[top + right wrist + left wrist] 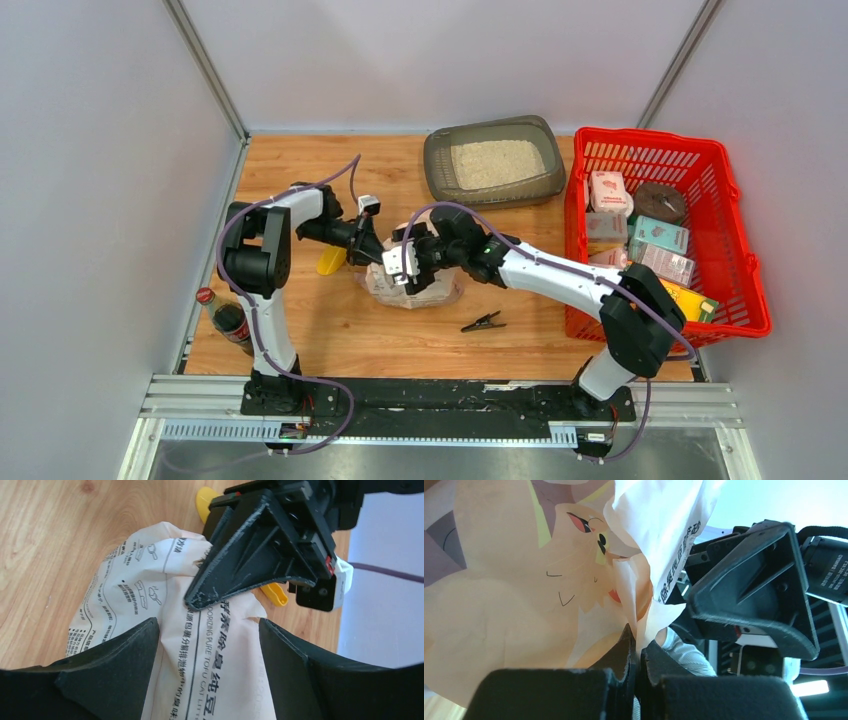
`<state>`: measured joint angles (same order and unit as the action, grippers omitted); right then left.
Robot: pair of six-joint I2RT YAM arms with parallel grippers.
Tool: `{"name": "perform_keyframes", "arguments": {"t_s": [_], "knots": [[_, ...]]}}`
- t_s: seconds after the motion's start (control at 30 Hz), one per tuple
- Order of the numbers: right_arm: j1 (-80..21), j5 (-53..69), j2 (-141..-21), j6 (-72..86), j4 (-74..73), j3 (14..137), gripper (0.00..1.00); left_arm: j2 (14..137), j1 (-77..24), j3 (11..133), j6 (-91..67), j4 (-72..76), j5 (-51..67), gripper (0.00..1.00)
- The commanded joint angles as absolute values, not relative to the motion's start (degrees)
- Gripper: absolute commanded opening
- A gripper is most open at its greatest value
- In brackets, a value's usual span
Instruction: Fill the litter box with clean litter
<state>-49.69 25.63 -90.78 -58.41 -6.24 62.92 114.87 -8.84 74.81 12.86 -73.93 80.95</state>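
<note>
The litter box (pixel 435 160) stands at the back of the table with pale beige clean litter (pixel 497 163) in it. A pale paper litter bag (pixel 440 292) lies mid-table. My left gripper (pixel 371 244) is shut on a fold at the bag's top; the left wrist view shows the fingers (pixel 626 650) pinching the paper (pixel 524 595). My right gripper (pixel 400 264) is open, its fingers (pixel 120 647) standing on either side of the bag's printed neck (pixel 215 650), right beside the left gripper (pixel 260 545).
A yellow scoop (pixel 330 262) lies just left of the bag and shows in the right wrist view (pixel 205 501). A black clip (pixel 482 322) lies in front of the bag. A red mesh basket (pixel 745 260) of boxes fills the right side. A cola bottle (pixel 227 320) stands front left.
</note>
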Motion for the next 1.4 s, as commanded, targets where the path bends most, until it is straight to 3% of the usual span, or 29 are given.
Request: {"name": "perform_keyframes", "arguments": {"t_s": [0.0,0.17,0.3,0.43,0.53,0.67,0.83,0.93,1.0,1.07,1.13,1.27,1.3,1.37], "knots": [[-49.83,31.28,-92.11,-66.52,-6.76,63.98,0.78,112.33,-10.02,73.92,4.66,-85.17,94.39,0.0],[-49.66,31.38,-93.95,-65.83,-14.92,67.23,0.7,111.27,-10.02,72.42,0.35,-82.09,94.39,0.0],[-48.87,31.55,-95.71,-62.94,-19.16,70.31,0.46,110.92,-10.02,72.42,-2.02,-80.77,94.39,0.0],[-47.2,30.68,-97.12,-57.05,-19.51,72.77,0.29,110.3,-10.02,72.16,-2.37,-80.68,94.39,0.0],[-47.02,29.27,-97.73,-57.48,-20.04,72.77,0.31,109.86,-9.93,71.55,-3.6,-80.59,94.39,0.0],[-47.02,28.65,-97.91,-59.66,-20.83,71.72,0.55,108.99,-9.93,70.31,-6.33,-78.84,94.39,0.0],[-47.02,25.94,-98.35,-62.31,-19.86,70.22,0.57,108.54,-9.84,70.4,-6.33,-78.84,94.39,0.0],[-46.93,25.58,-98.61,-63.46,-21.62,70.84,0.47,108.37,-9.41,71.01,-6.42,-79.01,94.39,0.0],[-46.85,25.66,-98.79,-63.55,-23.37,71.1,0.3,108.19,-8.88,71.54,-6.42,-78.93,94.39,0.0],[-46.58,25.05,-98.79,-62.4,-24.69,71.54,0.2,107.93,-7.83,71.72,-6.33,-78.93,94.4,0.0],[-46.15,24.18,-98.7,-61.44,-26.1,71.63,0.2,107.58,-6.69,71.46,-6.42,-79.01,94.39,0.0],[-45.0,24.17,-97.3,-59.77,-26.63,71.02,0.04,106.18,-5.98,67.51,-12.37,-73.07,94.39,0.0],[-45.0,24.0,-96.69,-59.24,-26.63,71.19,0.04,106.08,-5.89,65.59,-14.05,-71.56,94.39,0.06],[-44.83,23.38,-96.33,-57.32,-27.59,71.98,0.0,106.08,-5.19,65.13,-16.08,-70.14,94.39,0.07]]}}
